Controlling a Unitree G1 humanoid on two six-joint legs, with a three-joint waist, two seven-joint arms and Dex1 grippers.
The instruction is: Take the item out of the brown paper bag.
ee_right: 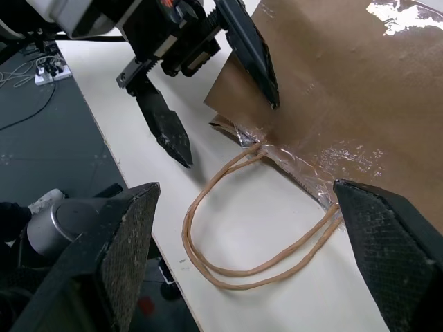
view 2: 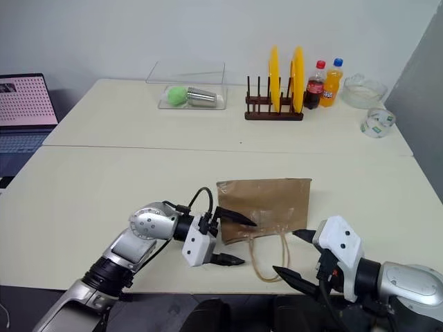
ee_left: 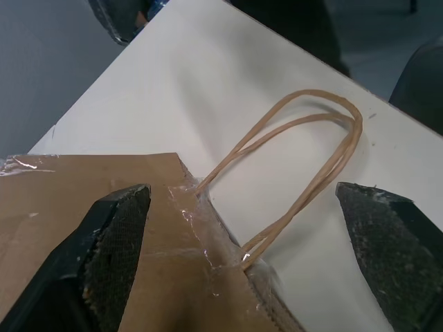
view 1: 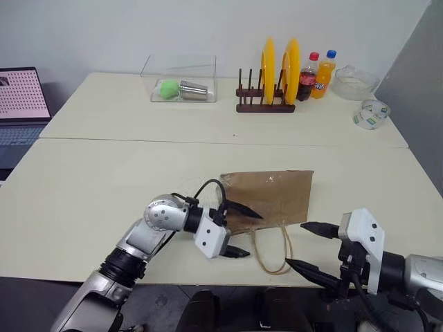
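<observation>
Lying flat near the table's front edge, the brown paper bag [view 1: 271,196] looks light and crumply, probably hiding the item. Left gripper [view 1: 239,231] and right gripper [view 1: 308,245] gape empty beside its handles [view 1: 273,252], the best hold.

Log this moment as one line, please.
creased brown paper bag: flat, handles toward robot | left gripper: open at bag mouth | right gripper: open | item unseen
</observation>
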